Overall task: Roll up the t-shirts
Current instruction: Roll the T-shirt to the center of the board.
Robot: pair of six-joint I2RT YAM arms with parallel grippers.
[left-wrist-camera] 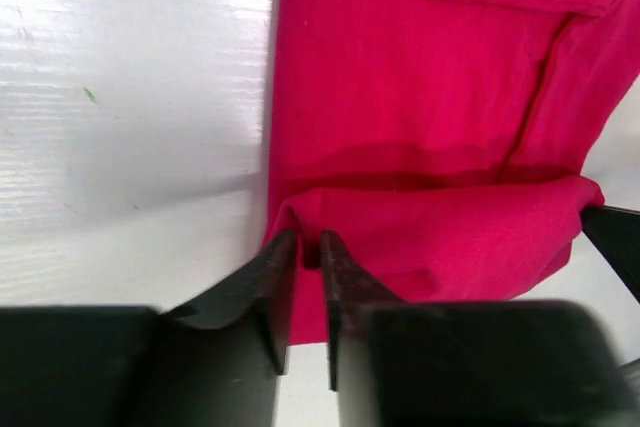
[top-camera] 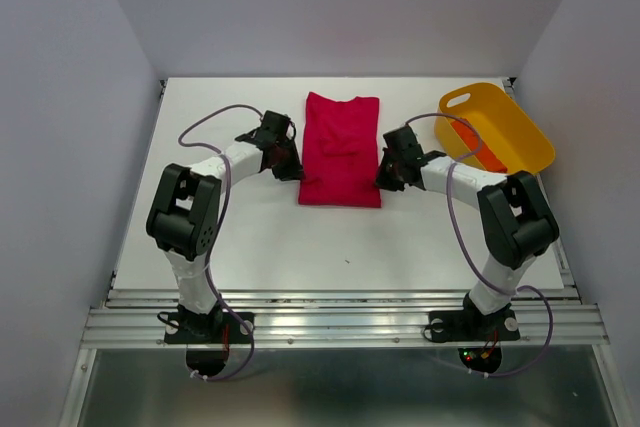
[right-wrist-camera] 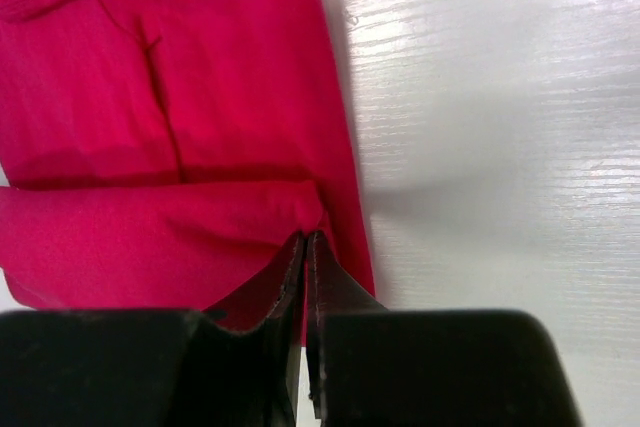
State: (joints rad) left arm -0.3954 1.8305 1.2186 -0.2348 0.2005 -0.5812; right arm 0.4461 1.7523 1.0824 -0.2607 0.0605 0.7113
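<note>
A crimson short-sleeved cloth t-shirt [top-camera: 340, 147] lies folded into a long strip in the upper middle of the frame, on the white table [top-camera: 250, 247]. Its near hem is turned over in one fold. The left gripper [left-wrist-camera: 309, 247] sits at that fold's left corner, jaws parted by a narrow slit. The right gripper [right-wrist-camera: 305, 242] is pinched tight on the right corner. At upper right, a yellow plastic tub with handles [top-camera: 520, 137] holds an orange-red cloth [top-camera: 478, 150].
</note>
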